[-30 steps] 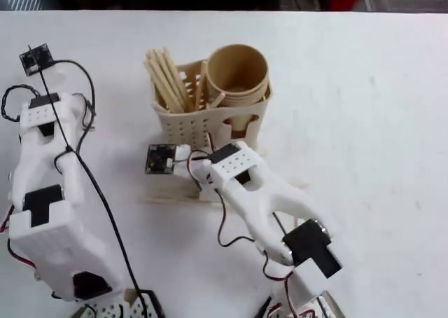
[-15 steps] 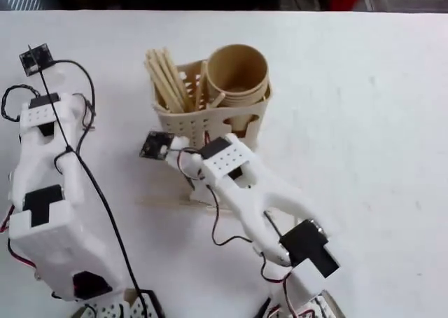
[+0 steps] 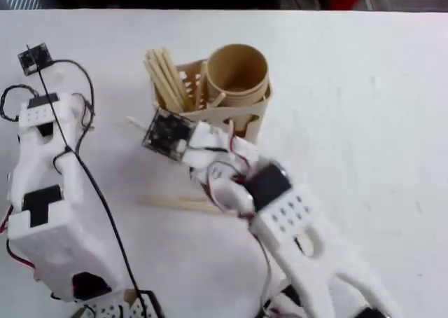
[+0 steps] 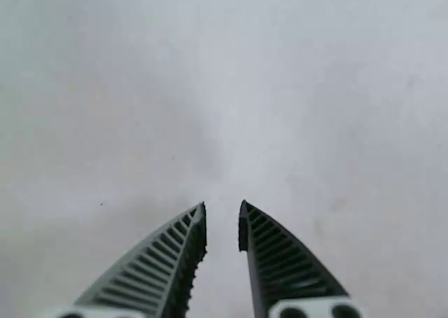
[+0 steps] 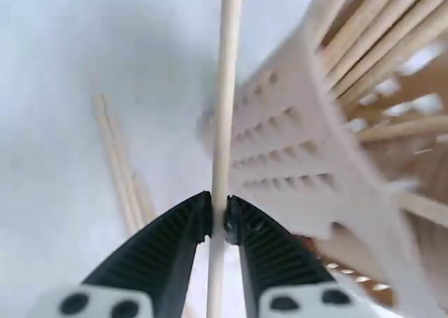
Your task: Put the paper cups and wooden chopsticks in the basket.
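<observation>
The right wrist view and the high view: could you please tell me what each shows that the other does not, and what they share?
The right wrist view adds the grip itself: the right end effector shut on a single chopstick. The high view adds the paper cups stacked in the basket, and the left arm off to one side on the table. Both share the basket, the bundle of chopsticks standing in it, and the loose chopsticks lying on the table nearby.

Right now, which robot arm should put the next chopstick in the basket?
Right. Its jaws are shut on a chopstick beside the basket. The left arm's jaws hold nothing, over bare table away from the basket.
</observation>
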### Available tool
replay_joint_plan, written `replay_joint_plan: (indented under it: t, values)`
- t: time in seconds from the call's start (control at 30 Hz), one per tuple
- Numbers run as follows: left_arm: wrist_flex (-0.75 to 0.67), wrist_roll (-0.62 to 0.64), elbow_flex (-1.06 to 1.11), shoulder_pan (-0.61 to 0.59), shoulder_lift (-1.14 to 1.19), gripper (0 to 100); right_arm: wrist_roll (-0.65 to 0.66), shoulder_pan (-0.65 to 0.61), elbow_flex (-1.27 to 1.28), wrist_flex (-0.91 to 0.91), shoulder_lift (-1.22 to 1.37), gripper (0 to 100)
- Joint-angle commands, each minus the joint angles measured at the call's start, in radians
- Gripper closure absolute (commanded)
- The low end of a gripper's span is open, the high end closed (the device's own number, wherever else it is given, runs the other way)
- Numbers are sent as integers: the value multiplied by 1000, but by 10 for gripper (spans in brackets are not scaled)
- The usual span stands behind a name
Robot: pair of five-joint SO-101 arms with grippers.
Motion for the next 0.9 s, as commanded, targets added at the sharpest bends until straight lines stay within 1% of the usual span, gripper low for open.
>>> replay_joint_plan:
  t: [0.0, 0.1, 0.2, 0.33, 0.43, 0.57, 0.63, 0.77, 0.87]
  values:
    - [-18, 9, -44, -5, -12, 906, -17, -33, -52, -16, -206, 981]
    - [-18, 9, -43, -5, -12, 906, -78, -44, -141, -119, -272, 981]
    - [-18, 9, -41, -5, -12, 906, -95, -45, -224, -289, -251, 982]
    - [-18, 9, -41, -7, -12, 907, -106, -48, -296, -493, -124, 982]
    - [-18, 9, -41, -7, -12, 907, -201, -41, -351, -598, 5, 982]
    - [-18, 9, -41, -5, -12, 907, -227, -42, -436, -662, 162, 982]
    - [-18, 9, -41, -5, -12, 907, -255, -41, -460, -659, 217, 982]
    - [-18, 9, -43, -5, -12, 907, -385, 13, -431, -662, 272, 982]
    - [-18, 9, -43, -5, -12, 907, -414, 58, -373, -690, 280, 981]
